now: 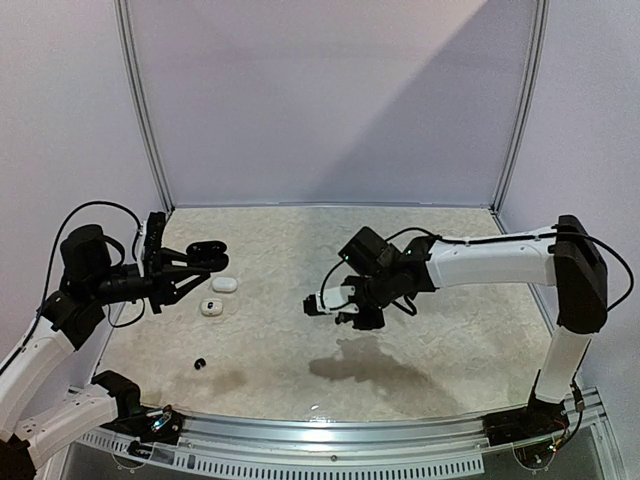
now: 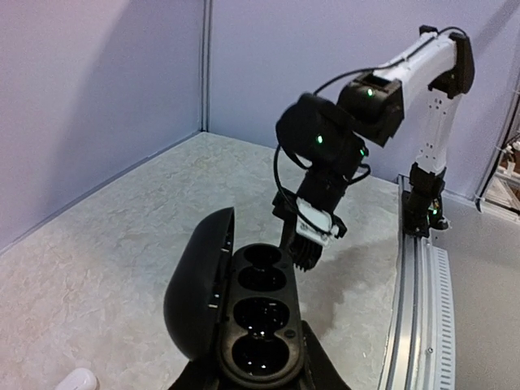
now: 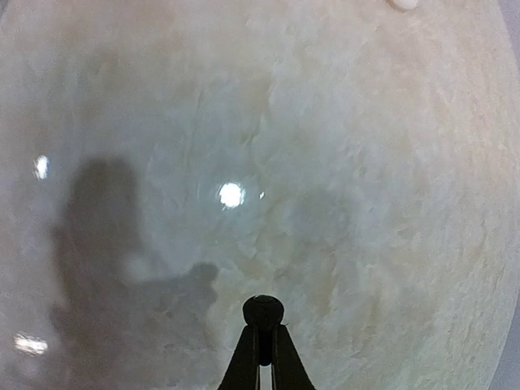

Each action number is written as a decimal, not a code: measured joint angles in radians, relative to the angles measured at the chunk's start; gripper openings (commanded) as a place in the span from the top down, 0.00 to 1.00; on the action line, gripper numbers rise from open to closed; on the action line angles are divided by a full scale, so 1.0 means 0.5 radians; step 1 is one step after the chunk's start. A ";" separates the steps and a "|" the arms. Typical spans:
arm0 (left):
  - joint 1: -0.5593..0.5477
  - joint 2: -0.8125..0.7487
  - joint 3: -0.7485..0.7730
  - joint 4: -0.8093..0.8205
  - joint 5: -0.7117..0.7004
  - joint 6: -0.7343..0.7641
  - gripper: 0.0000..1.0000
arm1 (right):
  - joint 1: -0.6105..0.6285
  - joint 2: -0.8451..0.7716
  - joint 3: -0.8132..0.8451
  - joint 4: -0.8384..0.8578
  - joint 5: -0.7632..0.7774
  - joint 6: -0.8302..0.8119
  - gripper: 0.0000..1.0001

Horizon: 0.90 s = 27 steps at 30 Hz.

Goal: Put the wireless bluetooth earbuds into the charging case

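My left gripper [image 1: 196, 262] is shut on a black charging case [image 1: 206, 249], held above the table's left side. In the left wrist view the case [image 2: 260, 317] stands open, its lid [image 2: 199, 284] swung to the left and its dark wells empty. The right gripper [image 1: 312, 305] hovers over the middle of the table, right of the case and apart from it. In the right wrist view its fingers [image 3: 244, 357] are shut on a small black earbud [image 3: 264, 311]. Another black earbud [image 1: 200, 363] lies on the table near the front left.
Two white pebble-shaped cases [image 1: 224, 284] [image 1: 211, 308] lie on the table just right of the left gripper. A white rounded thing [image 2: 77, 379] shows at the bottom left of the left wrist view. A metal rail [image 1: 330, 432] runs along the near edge.
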 measured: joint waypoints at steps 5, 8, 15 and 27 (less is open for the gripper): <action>-0.029 0.006 0.000 -0.013 0.105 0.211 1.00 | 0.039 -0.166 0.366 -0.175 -0.156 0.234 1.00; -0.072 0.033 0.000 -0.012 0.164 0.298 1.00 | 0.115 -0.267 0.626 -0.252 -0.251 0.368 1.00; -0.228 0.096 0.000 0.007 0.217 0.362 1.00 | 0.371 -0.313 1.045 -0.312 -0.401 0.571 1.00; -0.332 0.151 0.002 -0.002 0.210 0.359 1.00 | 0.562 0.022 1.543 -0.451 -0.379 0.652 1.00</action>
